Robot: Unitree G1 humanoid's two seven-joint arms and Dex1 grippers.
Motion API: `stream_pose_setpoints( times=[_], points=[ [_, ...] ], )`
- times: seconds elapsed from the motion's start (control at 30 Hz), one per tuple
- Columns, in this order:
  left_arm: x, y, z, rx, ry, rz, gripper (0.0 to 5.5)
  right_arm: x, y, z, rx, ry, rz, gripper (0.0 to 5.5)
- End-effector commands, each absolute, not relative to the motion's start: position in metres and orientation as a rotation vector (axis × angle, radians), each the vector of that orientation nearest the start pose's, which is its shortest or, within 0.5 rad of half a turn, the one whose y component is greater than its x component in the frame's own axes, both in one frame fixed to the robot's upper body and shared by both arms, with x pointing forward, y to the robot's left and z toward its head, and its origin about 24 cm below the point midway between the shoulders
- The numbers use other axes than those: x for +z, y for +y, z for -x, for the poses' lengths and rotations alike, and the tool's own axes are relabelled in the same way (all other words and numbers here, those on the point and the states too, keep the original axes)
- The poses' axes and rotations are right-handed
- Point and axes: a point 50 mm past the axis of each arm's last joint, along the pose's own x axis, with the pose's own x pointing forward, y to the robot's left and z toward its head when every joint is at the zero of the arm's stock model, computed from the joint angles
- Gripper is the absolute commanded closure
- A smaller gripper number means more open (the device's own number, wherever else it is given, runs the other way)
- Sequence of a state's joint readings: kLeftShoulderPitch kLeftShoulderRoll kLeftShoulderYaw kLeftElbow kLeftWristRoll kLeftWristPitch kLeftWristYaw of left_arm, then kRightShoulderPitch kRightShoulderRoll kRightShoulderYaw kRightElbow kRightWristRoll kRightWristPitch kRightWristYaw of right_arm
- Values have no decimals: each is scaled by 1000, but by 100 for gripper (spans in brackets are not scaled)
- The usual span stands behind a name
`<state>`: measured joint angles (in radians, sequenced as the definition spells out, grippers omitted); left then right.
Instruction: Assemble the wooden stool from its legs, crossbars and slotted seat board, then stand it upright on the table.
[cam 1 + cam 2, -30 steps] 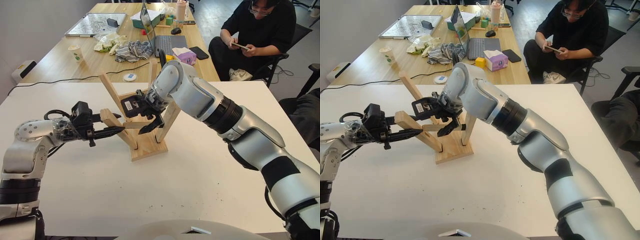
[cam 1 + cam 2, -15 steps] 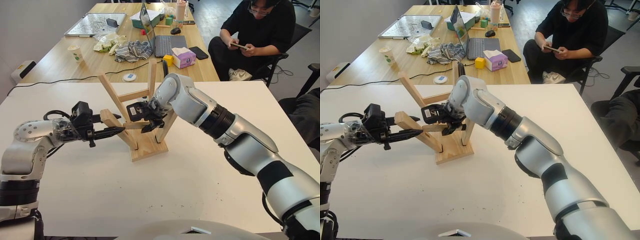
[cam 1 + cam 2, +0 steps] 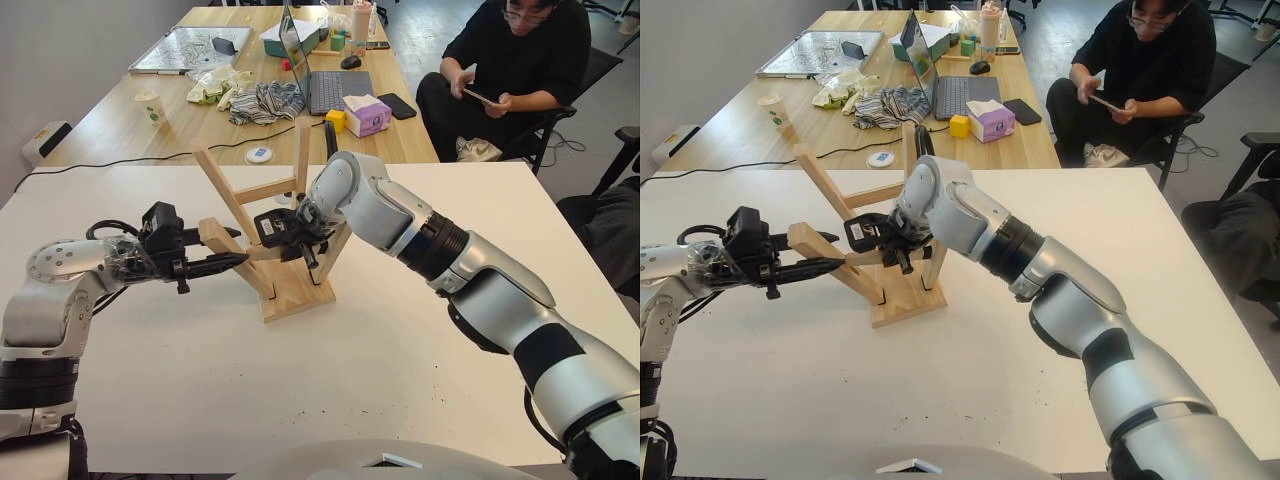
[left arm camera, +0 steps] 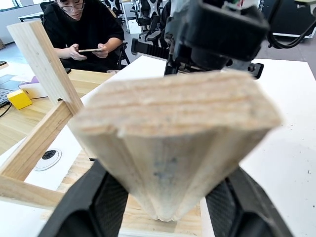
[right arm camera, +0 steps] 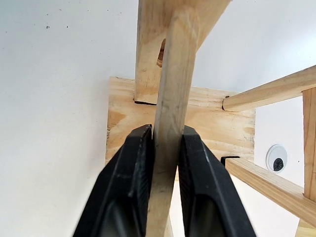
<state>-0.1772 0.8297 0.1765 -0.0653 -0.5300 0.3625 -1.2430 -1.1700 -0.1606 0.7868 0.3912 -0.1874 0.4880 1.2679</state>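
From the head, the white desk [image 3: 420,340] carried the stool [image 3: 285,235] upside down, left of the middle and nearer the far edge than the near one. Its slotted seat board [image 3: 296,292] lay flat on the desk with the legs splaying upward. The left gripper [image 3: 232,261] reached in from the left edge and was clamped on the outer end of the nearest leg [image 3: 222,238], which leaned toward that edge. The right gripper [image 3: 299,243] came in from the right, over the seat board, and pinched a crossbar [image 3: 263,253] low between the legs.

Beyond the desk's far edge stood a long wooden table [image 3: 110,125]. On it were an open laptop [image 3: 322,85], a tissue box [image 3: 368,113], a yellow block [image 3: 337,119], a paper cup [image 3: 152,106], a heap of striped cloth [image 3: 265,100] and a round white disc [image 3: 259,154]. A black cable [image 3: 130,159] ran along that table's near edge. The floor behind was grey.

In the left wrist view, the leg's cut end loomed close, gripped on both sides by black fingers [image 4: 94,207]. The right gripper's dark body hung just past it, and the white desk stretched away behind.

In the right wrist view, two black pads [image 5: 140,163] squeezed the crossbar from either side. Below it lay the seat board on the white desk, with a leg seated in a slot [image 5: 145,102] near the board's edge.
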Motion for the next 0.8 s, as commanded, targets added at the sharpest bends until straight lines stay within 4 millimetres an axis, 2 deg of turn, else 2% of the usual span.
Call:
stream_pose_setpoints(
  times=[0.03, 0.33, 0.63, 0.8],
  points=[
    [157, 260, -245, -1121, 183, -251, 347, 157, 25, -314, 1574, 421, 1197, 488],
    [158, 255, -238, -1156, 157, -254, 347, 139, 18, -322, 1520, 476, 1237, 488],
    [154, 256, -238, -1166, 130, -254, 347, 113, 14, -318, 1534, 543, 1313, 488],
    [152, 253, -239, -1170, 122, -260, 347, 99, 20, -312, 1554, 564, 1335, 488]
  ],
)
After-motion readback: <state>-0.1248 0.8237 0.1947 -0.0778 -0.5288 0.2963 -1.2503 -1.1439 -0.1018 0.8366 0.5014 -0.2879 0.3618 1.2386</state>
